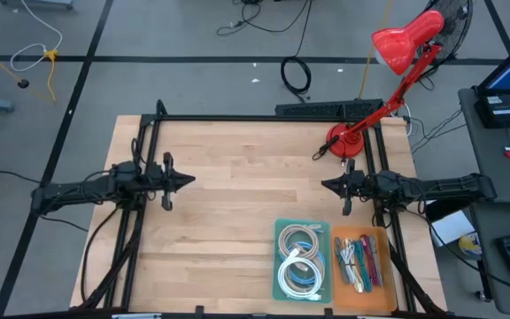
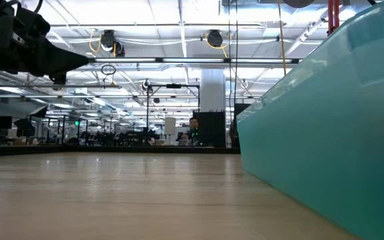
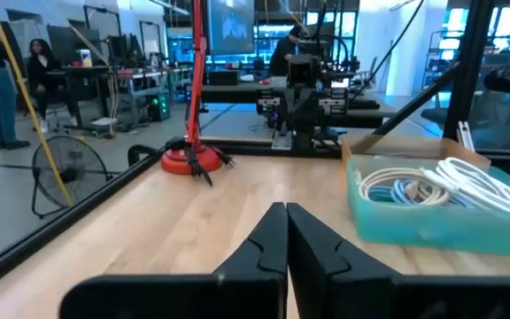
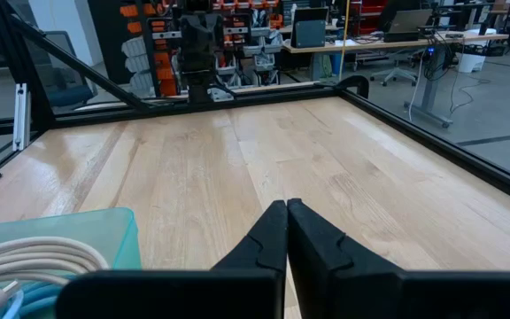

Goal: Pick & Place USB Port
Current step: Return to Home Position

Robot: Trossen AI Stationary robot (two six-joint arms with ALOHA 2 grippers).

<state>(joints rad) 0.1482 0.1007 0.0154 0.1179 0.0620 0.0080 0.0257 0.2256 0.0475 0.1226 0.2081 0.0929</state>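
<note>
Left gripper [image 1: 187, 180]: clenched, the two fingertips [image 3: 273, 221] pressed flat together, nothing between them. Hovers above the left half of the table [image 1: 228, 221], about midway between its far and near edges, pointing toward the middle. Touches nothing.

Right gripper [image 1: 324, 184]: same state, fingertips [image 4: 301, 221] squeezed tight, empty. Hangs above the right half of the table, pointing toward the left one, well apart from it.

Charger cables: all in bins, none in either gripper. Blue bin [image 1: 276, 266] at the table's edge opposite the lamp's, right of centre; orange bin [image 1: 385, 266] just beside it, in the right-hand corner of that edge. Both near the right gripper but apart from it, well apart from the left gripper.

White cables [image 1: 299, 266] in the blue bin: loose round coils, white mixed with pale blue and beige loops, piled above the rim in the left wrist view [image 3: 450, 182]. Small cables [image 1: 361, 261] in the orange bin: short bundles laid side by side, green, red, white and brown.

Red desk lamp [image 1: 343, 137]: base at the table's far right corner, head leaning out past the edge.
</note>
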